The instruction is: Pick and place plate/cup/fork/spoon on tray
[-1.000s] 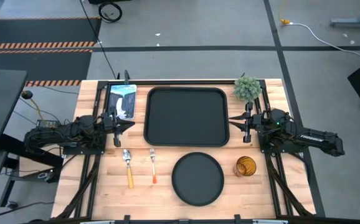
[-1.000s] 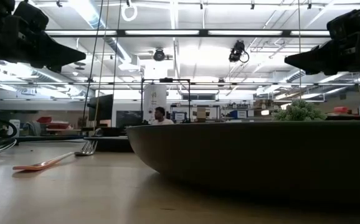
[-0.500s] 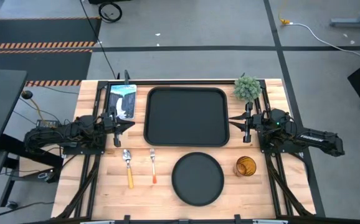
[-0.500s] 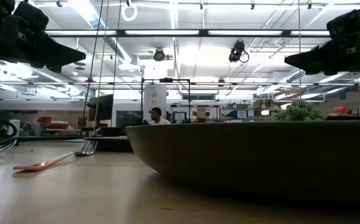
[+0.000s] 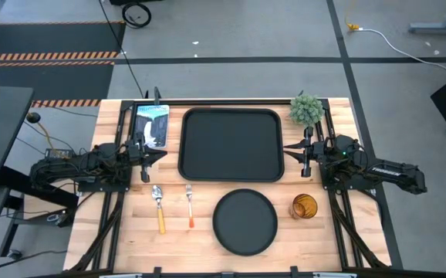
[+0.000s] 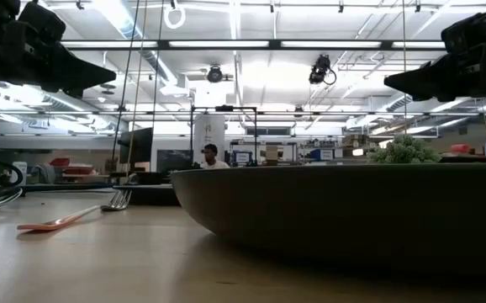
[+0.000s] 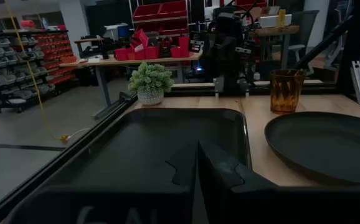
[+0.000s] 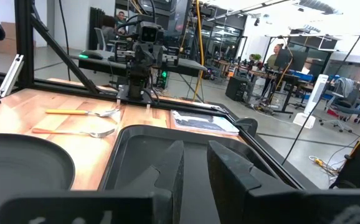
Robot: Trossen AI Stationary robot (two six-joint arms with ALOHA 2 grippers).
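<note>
The tray [image 5: 231, 145] is lying at the centre of the wooden surface [image 5: 339, 239] with nothing in it, its black floor bare from rim to rim. The plate [image 5: 244, 221] is sitting just beside the tray at its 6 o'clock, also carrying nothing. The cup [image 5: 304, 206] is standing upright at the plate's 3 o'clock, near but apart from it; whether anything is inside cannot be made out. The fork [image 5: 189, 205] and the spoon [image 5: 159, 206] are lying side by side at the plate's 9 o'clock, metal ends pointing toward 12 o'clock, the spoon farther out.

The left end effector [image 5: 147, 154] is hovering at the tray's 9 o'clock edge and the right end effector [image 5: 296, 151] at its 3 o'clock edge, both pointing inward over the rim. In the wrist views the left fingers are shut together and the right ones are showing only a narrow gap between them, both gripping nothing.

A small potted plant [image 5: 306, 110] is standing at the tray's 1 o'clock corner, and a booklet [image 5: 152, 123] is lying at 11 o'clock.

In the low view the plate's rim [image 6: 344, 206] is filling the foreground and hiding the cup and part of the tray; only the top of the plant is showing above it. The fork's handle and tines are visible there, but the spoon is cut off at the frame edge. A person [image 6: 211, 156] is sitting far behind.
</note>
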